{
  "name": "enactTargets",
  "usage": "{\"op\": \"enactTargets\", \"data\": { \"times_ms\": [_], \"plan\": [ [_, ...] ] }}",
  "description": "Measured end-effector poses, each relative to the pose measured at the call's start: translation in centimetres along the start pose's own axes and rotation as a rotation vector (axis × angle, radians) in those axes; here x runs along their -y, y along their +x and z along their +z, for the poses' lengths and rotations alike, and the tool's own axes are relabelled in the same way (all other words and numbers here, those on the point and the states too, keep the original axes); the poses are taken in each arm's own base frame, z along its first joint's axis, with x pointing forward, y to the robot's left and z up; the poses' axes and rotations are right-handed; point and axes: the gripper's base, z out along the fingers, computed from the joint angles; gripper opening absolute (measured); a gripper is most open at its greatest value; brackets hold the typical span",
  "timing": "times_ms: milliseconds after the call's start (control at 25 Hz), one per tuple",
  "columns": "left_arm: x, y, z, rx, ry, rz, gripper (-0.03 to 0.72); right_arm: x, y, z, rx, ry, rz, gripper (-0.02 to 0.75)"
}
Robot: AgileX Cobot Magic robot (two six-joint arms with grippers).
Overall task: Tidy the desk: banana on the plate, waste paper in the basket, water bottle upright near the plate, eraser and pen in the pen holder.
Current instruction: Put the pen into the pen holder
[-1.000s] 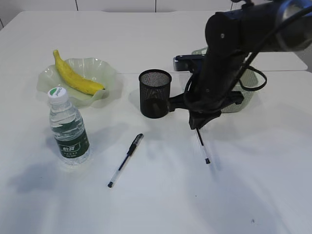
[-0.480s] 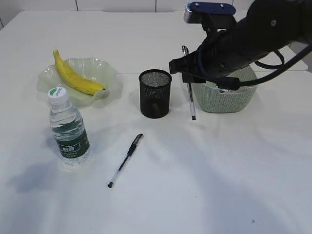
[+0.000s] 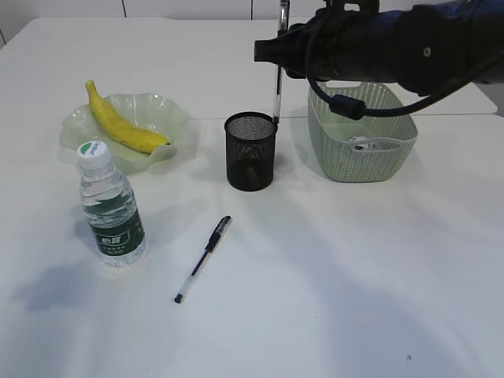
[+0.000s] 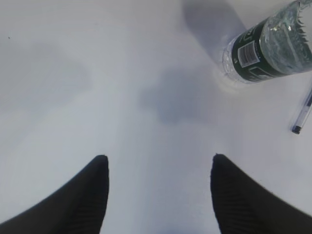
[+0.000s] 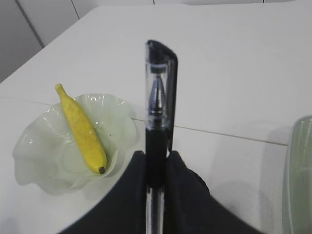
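Since a second ago, swung up and left from low over the surface (image 3: 331, 299), right arm now stretched high across the back, held pen (image 3: 277, 87) carried along. Right end effector (image 5: 157, 163) clamped on that pen, gripped on the dark grip section, capped end up in the wrist view; in the exterior view, hanging upright with its lower tip just above the rear rim of the holder (image 3: 250, 150), not yet inside. Left end effector (image 4: 158, 180) spread wide, gripping nothing, hovering over bare surface near the bottle (image 4: 265, 51). Bottle upright, in front of the plate (image 3: 169, 118), close to it. Banana (image 3: 122, 122) on the plate. Second pen (image 3: 203, 258) flat on the surface, between bottle and holder, nearer the front. Basket (image 3: 362, 161) right of the holder, something white inside, too small to identify.
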Motion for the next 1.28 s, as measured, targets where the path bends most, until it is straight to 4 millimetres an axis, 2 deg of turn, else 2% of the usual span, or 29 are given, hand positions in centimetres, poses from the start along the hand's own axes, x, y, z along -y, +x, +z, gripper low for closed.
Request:
{"op": "enactTargets", "data": {
  "times_ms": [440, 720, 880, 1040, 1280],
  "plan": [
    [0.0, -0.1, 0.0, 0.013, 0.001, 0.0, 0.465, 0.2, 1.4, 4.0, 0.109, -0.016, -0.001, 0.052],
    [0.0, -0.2, 0.0, 0.023, 0.002, 0.0, 0.465, 0.4, 2.2, 7.0, 0.111, -0.017, -0.003, 0.053],
    [0.0, -0.2, 0.0, 0.023, 0.002, 0.0, 0.465, 0.4, 2.6, 8.5, 0.111, -0.017, -0.003, 0.097],
    [0.0, -0.2, 0.0, 0.024, 0.002, 0.0, 0.465, 0.6, 3.4, 9.3, 0.075, -0.011, -0.003, 0.148],
    [0.0, -0.2, 0.0, 0.024, 0.002, 0.0, 0.465, 0.6, 3.8, 9.5, 0.051, -0.007, -0.003, 0.16]
  ]
}}
